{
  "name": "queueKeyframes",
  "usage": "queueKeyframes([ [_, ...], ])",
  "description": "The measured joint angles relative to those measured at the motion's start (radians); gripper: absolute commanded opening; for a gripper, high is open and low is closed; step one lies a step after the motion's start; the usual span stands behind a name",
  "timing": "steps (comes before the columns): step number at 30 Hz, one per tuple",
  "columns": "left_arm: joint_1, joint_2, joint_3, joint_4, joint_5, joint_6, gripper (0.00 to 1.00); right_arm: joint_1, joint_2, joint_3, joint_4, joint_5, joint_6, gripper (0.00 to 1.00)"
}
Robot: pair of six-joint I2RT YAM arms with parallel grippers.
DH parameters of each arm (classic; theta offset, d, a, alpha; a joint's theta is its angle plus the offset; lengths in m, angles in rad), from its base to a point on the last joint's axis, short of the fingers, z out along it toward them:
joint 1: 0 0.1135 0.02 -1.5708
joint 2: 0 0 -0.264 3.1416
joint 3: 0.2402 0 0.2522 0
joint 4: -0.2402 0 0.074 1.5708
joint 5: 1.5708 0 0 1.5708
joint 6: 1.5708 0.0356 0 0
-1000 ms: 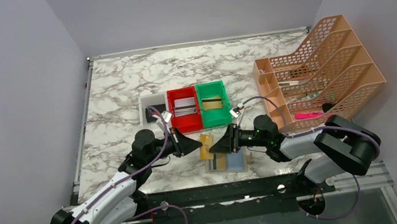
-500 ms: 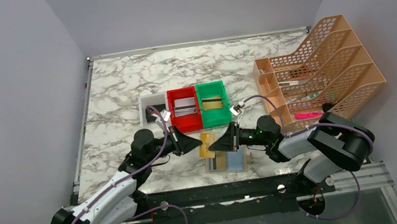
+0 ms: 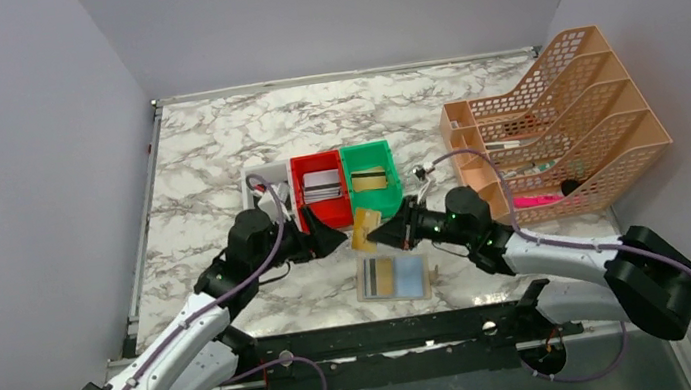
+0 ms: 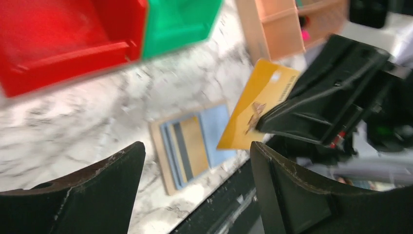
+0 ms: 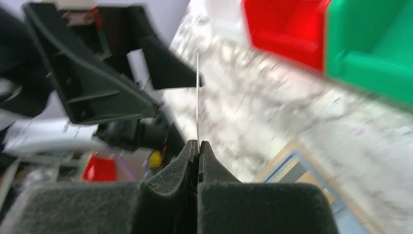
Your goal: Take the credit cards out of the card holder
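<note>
Thin, stiff yellow credit card (image 4: pixel 257 107), probably slick, pinched by one edge in the right jaws; left jaws open beside it.

I have both arms stretched forward and angled inward, tips facing each other closely. The left claw (image 3: pixel 330 239) gapes wide, and the right claw (image 3: pixel 389 234) is pinched tight on a yellow card (image 3: pixel 364 229).

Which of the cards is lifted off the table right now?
The yellow card, pinched in the right gripper; the others lie in the open card holder, the red bin or the green bin.
</note>
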Motion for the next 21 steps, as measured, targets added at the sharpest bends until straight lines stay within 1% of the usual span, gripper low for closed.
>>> queueKeyframes([
  [1, 0.0, 0.0, 0.056, -0.091, -0.058, 0.026, 0.83, 0.001, -0.029, 0.037, -0.085, 0.047, -0.039, 0.02],
  [3, 0.0, 0.0, 0.154, -0.214, -0.158, 0.065, 0.85, 0.001, -0.077, 0.124, -0.249, 0.173, -0.128, 0.02],
  [5, 0.0, -0.008, 0.231, -0.302, -0.249, 0.1, 0.93, 0.001, -0.098, 0.196, -0.357, 0.282, -0.208, 0.02],
  [6, 0.0, -0.015, 0.256, -0.336, -0.293, 0.117, 0.98, 0.0, -0.1, 0.228, -0.4, 0.332, -0.249, 0.02],
  [10, 0.0, -0.06, 0.289, -0.45, -0.423, 0.169, 0.99, 0.0, -0.055, 0.351, -0.547, 0.489, -0.406, 0.02],
  [15, 0.0, -0.111, 0.289, -0.549, -0.502, 0.198, 0.99, 0.0, 0.091, 0.491, -0.652, 0.596, -0.558, 0.01],
  [21, 0.0, -0.17, 0.289, -0.576, -0.557, 0.214, 0.99, 0.005, 0.276, 0.634, -0.716, 0.713, -0.736, 0.01],
])
